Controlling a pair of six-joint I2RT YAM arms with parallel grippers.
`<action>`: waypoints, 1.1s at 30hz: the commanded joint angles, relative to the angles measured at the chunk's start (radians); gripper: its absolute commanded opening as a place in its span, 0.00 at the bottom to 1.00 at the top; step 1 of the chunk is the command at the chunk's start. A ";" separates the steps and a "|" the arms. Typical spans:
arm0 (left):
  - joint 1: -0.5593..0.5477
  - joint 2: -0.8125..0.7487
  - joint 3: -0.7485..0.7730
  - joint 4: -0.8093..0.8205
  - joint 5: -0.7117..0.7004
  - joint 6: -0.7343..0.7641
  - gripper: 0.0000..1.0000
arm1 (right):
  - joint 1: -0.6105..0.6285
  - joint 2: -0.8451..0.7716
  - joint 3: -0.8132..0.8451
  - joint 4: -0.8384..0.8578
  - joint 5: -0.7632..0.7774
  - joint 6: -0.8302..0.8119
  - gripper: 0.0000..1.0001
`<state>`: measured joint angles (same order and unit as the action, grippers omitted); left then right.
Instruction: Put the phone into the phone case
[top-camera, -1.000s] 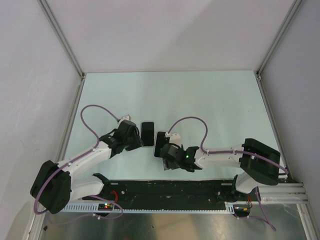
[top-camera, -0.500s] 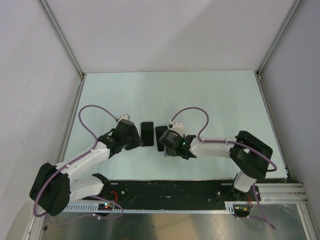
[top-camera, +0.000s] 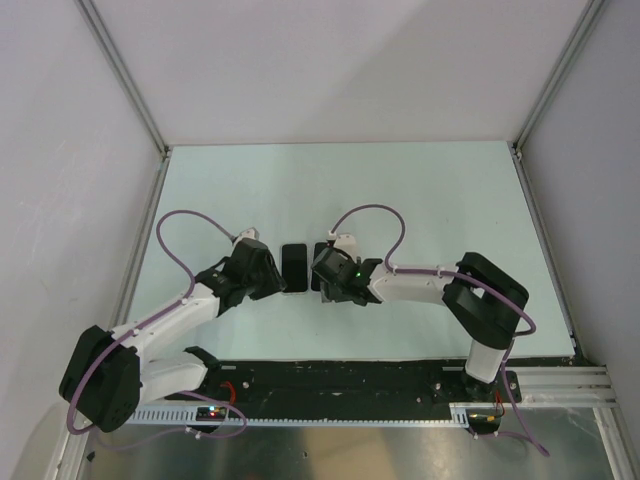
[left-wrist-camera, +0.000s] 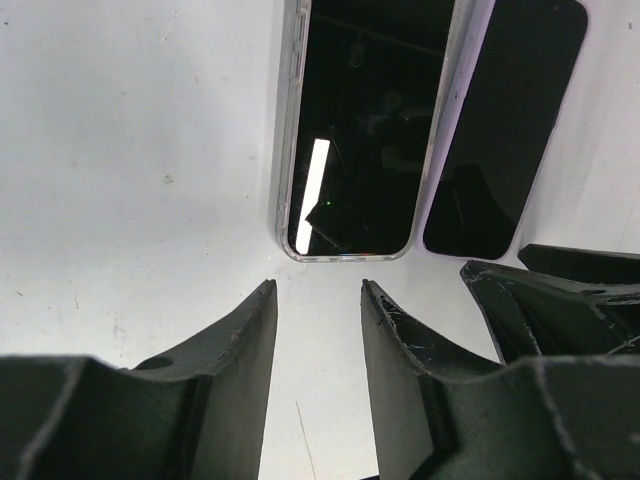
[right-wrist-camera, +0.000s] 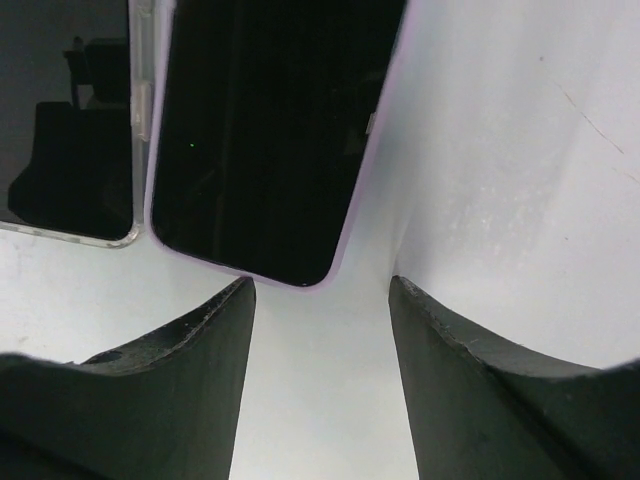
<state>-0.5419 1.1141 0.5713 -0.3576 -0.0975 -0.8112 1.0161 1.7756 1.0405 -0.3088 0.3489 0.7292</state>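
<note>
The phone case is clear-rimmed with a dark inside and lies flat on the table. It shows straight ahead of my left fingers in the left wrist view and at the left edge of the right wrist view. The phone lies screen up with its lavender edge close against the case's right side. It also shows in the left wrist view and the top view. My left gripper is open and empty just short of the case. My right gripper is open and empty at the phone's near end.
The pale green table is walled by grey panels on the left, back and right. A black rail with the arm bases runs along the near edge. My right fingertips show at the lower right of the left wrist view.
My right arm has swung left and away from its base, and the phone has slid with it to lie beside the case. My left arm has barely moved.
</note>
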 joint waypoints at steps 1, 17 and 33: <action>0.008 -0.009 0.015 0.030 0.010 0.009 0.43 | -0.015 0.051 0.024 0.023 -0.027 -0.015 0.61; 0.007 -0.095 0.071 0.024 0.077 0.130 0.64 | 0.003 -0.236 -0.082 -0.092 -0.020 -0.017 0.80; 0.007 -0.306 0.261 -0.075 -0.090 0.215 1.00 | -0.242 -0.758 -0.133 0.018 -0.026 -0.117 0.99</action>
<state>-0.5407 0.8326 0.7994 -0.4068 -0.1253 -0.6277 0.8040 1.0599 0.9329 -0.3325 0.3161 0.6449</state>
